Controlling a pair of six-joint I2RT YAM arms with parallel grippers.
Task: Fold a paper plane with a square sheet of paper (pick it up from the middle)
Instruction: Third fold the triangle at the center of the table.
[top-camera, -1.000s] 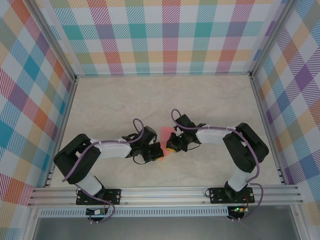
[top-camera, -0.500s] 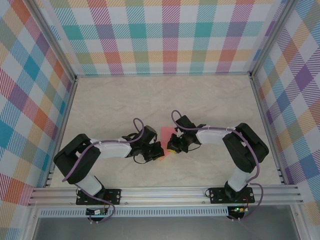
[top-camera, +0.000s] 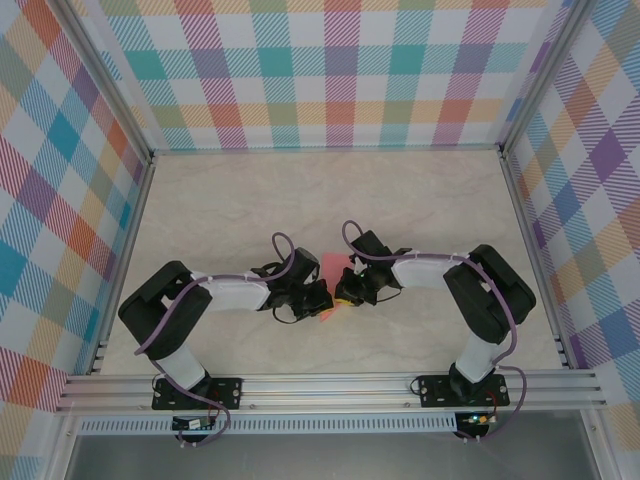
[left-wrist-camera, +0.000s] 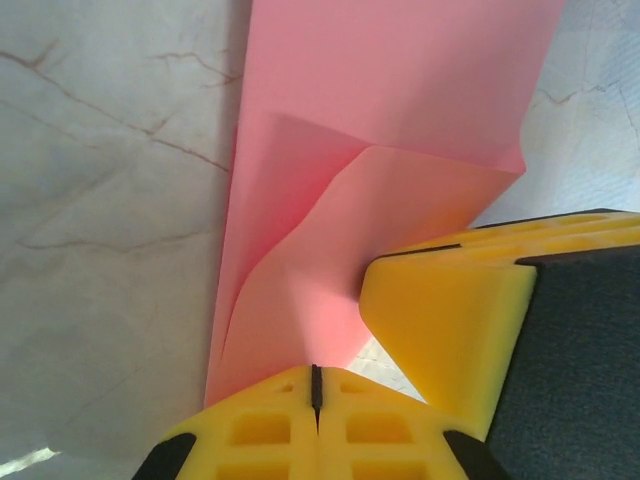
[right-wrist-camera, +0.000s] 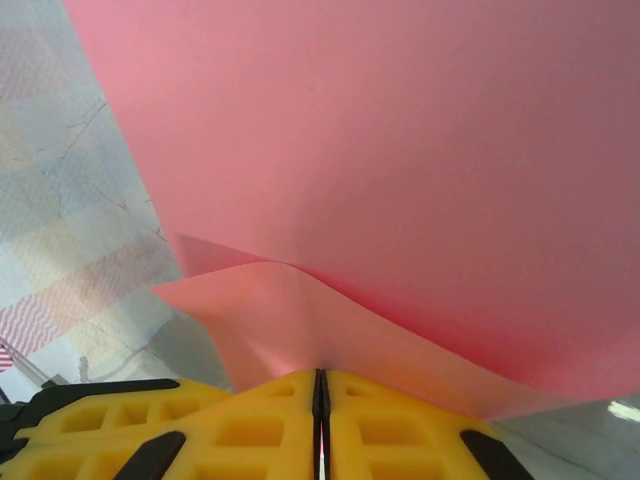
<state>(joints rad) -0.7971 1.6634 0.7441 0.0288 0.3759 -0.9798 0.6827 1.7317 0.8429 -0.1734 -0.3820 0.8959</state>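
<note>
- Table: pale marbled top, with plaid walls on the left, far and right sides.
- Arms: both reach inward from the near edge and meet close to the table's middle, slightly nearer that edge.
- Square sheet of paper: salmon-pink, partly folded, between the two grippers. One flap is creased over and one layer curls up.
- Left gripper: yellow fingers pressed together, pinching the sheet's edge.
- Right gripper: fingers slightly open at a curled fold of the same sheet, just beside the left gripper.
</note>
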